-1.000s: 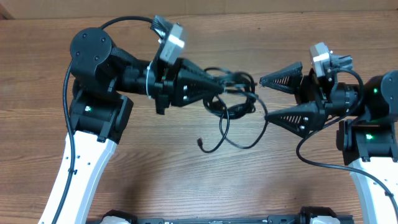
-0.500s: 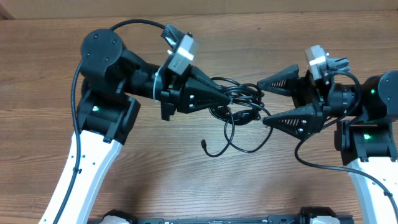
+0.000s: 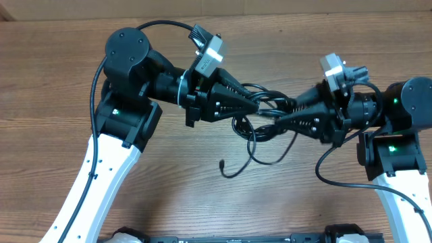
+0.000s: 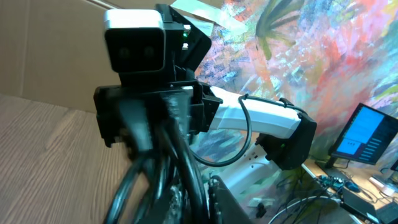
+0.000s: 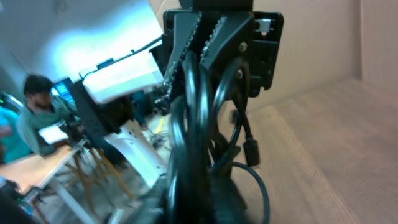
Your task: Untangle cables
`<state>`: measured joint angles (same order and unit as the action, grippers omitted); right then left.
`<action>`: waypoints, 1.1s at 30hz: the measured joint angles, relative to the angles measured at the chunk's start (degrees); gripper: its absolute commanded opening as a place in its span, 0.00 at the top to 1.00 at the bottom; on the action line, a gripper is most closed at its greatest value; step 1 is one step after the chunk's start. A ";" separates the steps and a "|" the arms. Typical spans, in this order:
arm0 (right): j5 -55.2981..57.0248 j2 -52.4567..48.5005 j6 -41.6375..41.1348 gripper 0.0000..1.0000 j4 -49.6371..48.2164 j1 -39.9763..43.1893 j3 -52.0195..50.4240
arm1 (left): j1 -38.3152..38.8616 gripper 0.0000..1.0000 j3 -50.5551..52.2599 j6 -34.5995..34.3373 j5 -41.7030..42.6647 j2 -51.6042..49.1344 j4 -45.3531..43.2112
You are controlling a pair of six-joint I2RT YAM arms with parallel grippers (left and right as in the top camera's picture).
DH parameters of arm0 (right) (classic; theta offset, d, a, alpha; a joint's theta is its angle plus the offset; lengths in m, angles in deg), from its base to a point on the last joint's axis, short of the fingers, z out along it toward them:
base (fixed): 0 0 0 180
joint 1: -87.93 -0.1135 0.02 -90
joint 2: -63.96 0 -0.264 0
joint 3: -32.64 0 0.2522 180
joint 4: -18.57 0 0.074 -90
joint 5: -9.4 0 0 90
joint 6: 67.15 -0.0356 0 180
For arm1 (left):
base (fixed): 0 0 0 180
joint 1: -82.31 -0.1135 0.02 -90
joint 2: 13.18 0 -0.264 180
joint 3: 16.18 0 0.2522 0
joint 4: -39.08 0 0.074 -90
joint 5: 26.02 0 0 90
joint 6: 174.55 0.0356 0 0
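The cables (image 3: 262, 129) are a knotted black bundle hanging between my two grippers above the wooden table. One loose loop droops down to a small plug end (image 3: 222, 164). My left gripper (image 3: 259, 107) comes in from the left and is shut on the bundle's upper strands. Opposite it, tip to tip, my right gripper (image 3: 272, 117) is shut on the same knot. In the left wrist view the cables (image 4: 166, 155) run up from between my fingers. In the right wrist view the cables (image 5: 194, 124) stretch from my jaws to the left gripper's serrated fingers (image 5: 186, 43).
The wooden table (image 3: 202, 196) lies under both arms. A thicker black arm cable (image 3: 337, 177) loops beside the right arm, and another (image 3: 152, 25) arcs over the left arm. The table's far edge (image 3: 283, 15) runs along the top.
My right gripper has moved left and closed from wide open onto the knot. The left arm has carried the bundle right, toward the right gripper.
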<state>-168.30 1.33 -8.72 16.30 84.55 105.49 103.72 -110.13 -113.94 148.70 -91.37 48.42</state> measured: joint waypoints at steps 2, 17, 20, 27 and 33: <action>0.02 -0.02 0.02 0.96 0.09 -0.02 0.00 | 0.00 0.76 -0.02 0.00 -0.09 0.00 -0.11; 0.20 -0.63 -1.90 0.97 0.13 2.69 0.00 | -4.02 0.00 -0.11 -10.29 4.68 1.01 -13.64; 0.96 -0.63 -4.37 0.96 0.11 4.98 0.00 | -6.03 0.01 -0.11 -12.81 4.42 2.45 -14.01; 5.86 -0.63 -12.50 0.96 0.15 7.89 0.00 | -7.80 0.00 -0.13 -15.72 1.99 3.87 -10.45; 8.92 -0.63 -19.50 0.96 -3.63 7.89 0.00 | -7.80 0.00 -0.39 -12.09 -4.94 3.89 4.70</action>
<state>-159.39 0.70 -28.21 12.67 92.44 105.49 95.92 -110.52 -126.03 143.77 -87.48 53.12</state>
